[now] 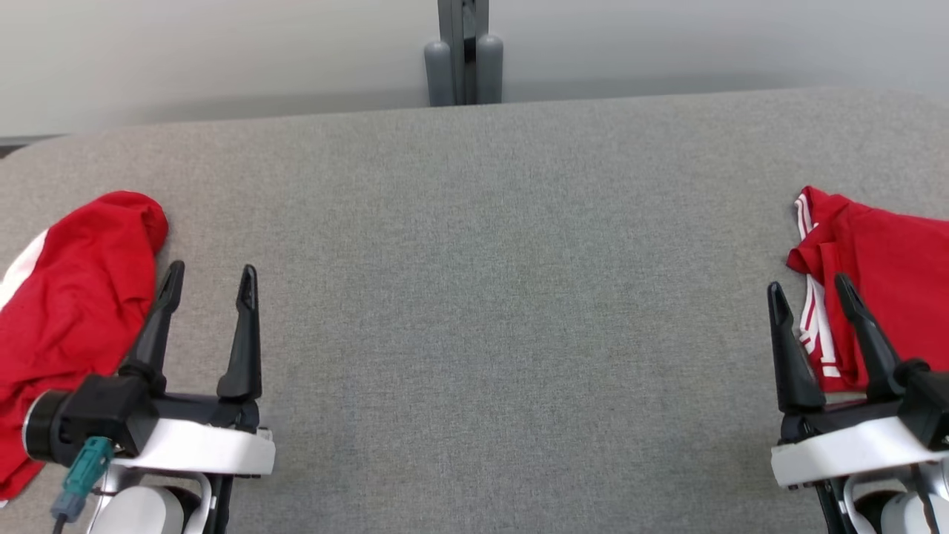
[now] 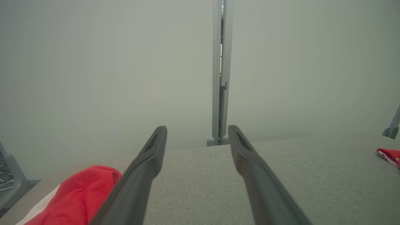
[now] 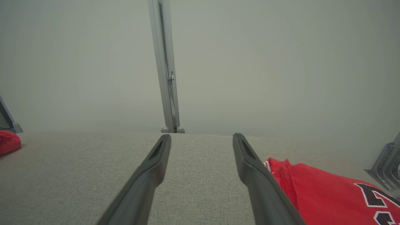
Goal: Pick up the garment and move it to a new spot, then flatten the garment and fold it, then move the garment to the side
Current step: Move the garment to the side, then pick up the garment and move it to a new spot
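A crumpled red garment with a white patch lies at the left edge of the grey padded table, just left of my left gripper. That gripper is open and empty, with the red cloth beside its left finger. A second red garment with white stripes lies at the right edge, partly behind my right gripper, which is also open and empty. In the right wrist view this garment shows a dark printed number and sits right of the gripper.
A grey upright post stands behind the table's far edge at the middle, against a pale wall. Grey metal brackets show at the table's right end. The wide stretch of table between the two grippers is bare fabric.
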{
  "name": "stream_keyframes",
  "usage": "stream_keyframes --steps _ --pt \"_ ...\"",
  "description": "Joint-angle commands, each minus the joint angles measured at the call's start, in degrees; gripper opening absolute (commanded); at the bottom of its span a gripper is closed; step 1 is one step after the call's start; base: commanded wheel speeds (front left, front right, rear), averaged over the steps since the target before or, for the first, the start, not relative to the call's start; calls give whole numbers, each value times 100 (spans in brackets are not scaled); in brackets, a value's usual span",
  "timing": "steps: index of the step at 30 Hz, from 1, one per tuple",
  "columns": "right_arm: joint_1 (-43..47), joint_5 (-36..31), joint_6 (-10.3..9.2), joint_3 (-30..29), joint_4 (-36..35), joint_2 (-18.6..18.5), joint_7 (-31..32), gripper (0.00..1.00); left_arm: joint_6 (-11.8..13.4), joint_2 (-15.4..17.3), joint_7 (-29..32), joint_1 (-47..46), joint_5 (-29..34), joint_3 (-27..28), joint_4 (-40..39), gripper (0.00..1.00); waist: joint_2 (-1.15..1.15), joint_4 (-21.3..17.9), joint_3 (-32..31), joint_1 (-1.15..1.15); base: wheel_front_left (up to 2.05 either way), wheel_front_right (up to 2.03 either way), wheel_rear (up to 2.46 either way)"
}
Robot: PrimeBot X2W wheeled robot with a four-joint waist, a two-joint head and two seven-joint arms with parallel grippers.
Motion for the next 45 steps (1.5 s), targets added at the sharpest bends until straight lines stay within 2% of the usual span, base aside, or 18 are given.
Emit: stream_keyframes --steps 1,13,34,40,45 --pt "174 52 0 -54 -31 -7 28 100 -14 30 10 104 -38 -22 56 100 0 6 -194 0 0 0 0" --pt "731 220 0 -152 -135 -7 158 100 -4 115 216 491 -111 -144 188 100 0 23 -663 0 0 0 0" --pt "887 348 0 -157 -139 -6 168 100 54 150 277 553 -232 -195 189 100 0 73 -813 0 0 0 0" --pt "868 324 -1 -162 -198 -7 161 100 51 119 227 434 -254 -188 195 100 0 305 -744 0 0 0 0" --pt "809 290 0 -69 -276 -7 216 100 62 23 134 342 -312 -163 234 100 0 794 -688 0 0 0 0"
